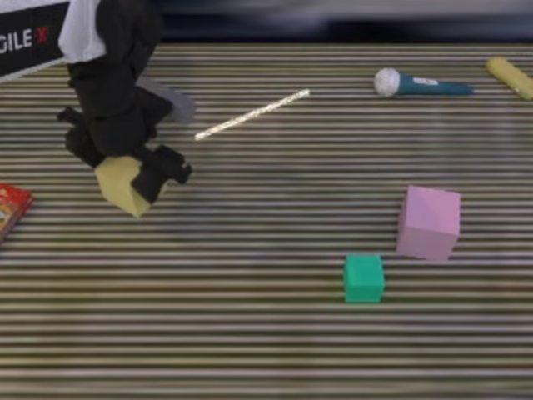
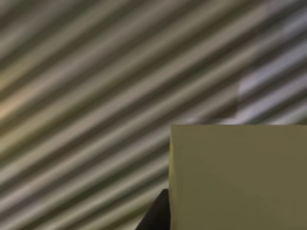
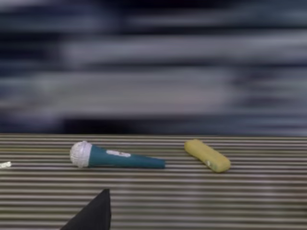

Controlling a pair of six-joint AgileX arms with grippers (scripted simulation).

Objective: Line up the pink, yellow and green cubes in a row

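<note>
Over the left side of the striped tabletop (image 1: 266,350), my left pincer (image 1: 137,179) is clamped on the yellow cube (image 1: 121,183), with the black fingers on either side of it and the cube tilted. The left wrist view is filled in one corner by a flat mustard face of that cube (image 2: 240,177), with a dark finger (image 2: 156,215) against its edge and the stripes of the tabletop behind.

Well apart from it, toward the right, the pink cube (image 1: 429,222) rests on the tabletop, and the smaller green cube (image 1: 364,277) sits near it, closer to the front edge and not touching.

Along the back lie a thin white stick (image 1: 251,114), a teal-handled toy microphone (image 1: 420,84) and a yellow sausage-shaped object (image 1: 510,77). A red box (image 1: 10,208) pokes in at the left edge.

My right arm is out of the top view; its wrist view shows only a dark fingertip (image 3: 93,215), so whether my right pincer is open I cannot tell.
</note>
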